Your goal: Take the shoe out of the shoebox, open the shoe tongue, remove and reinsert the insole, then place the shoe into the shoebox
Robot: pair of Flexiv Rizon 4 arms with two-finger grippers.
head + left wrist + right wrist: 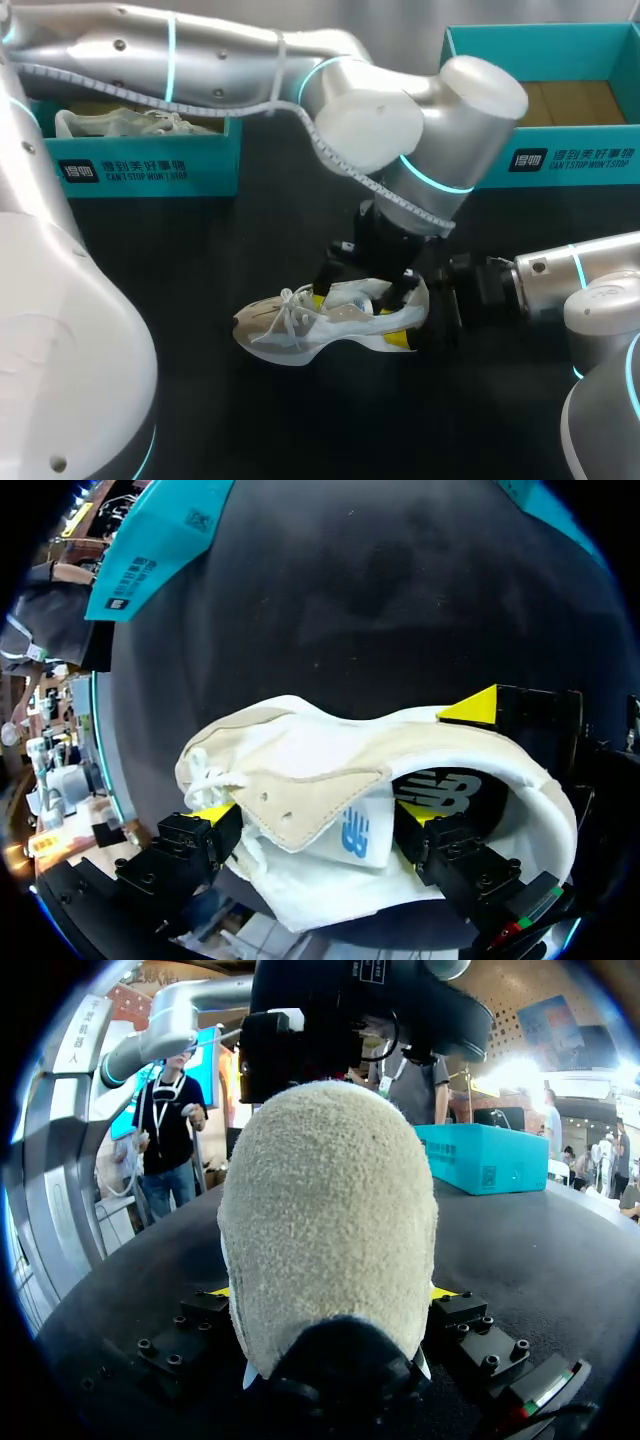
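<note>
A white and beige shoe [300, 322] lies on the black table, toe pointing left. My left gripper [365, 290] reaches down over its opening. In the left wrist view it [315, 815] stands open astride the raised tongue [330, 810], one fingertip [415, 812] over the dark insole [450, 792] and the other by the laces. My right gripper [415, 312] comes in from the right and is shut on the shoe's heel [330, 1260], which fills the gap between its fingers [330, 1295]. One of its yellow tips [470, 708] shows against the heel's side.
A teal shoebox [150, 160] at the back left holds another pale shoe [120, 122]. A second teal shoebox [560, 110] at the back right shows only its brown cardboard floor. My left arm stretches across the back of the table.
</note>
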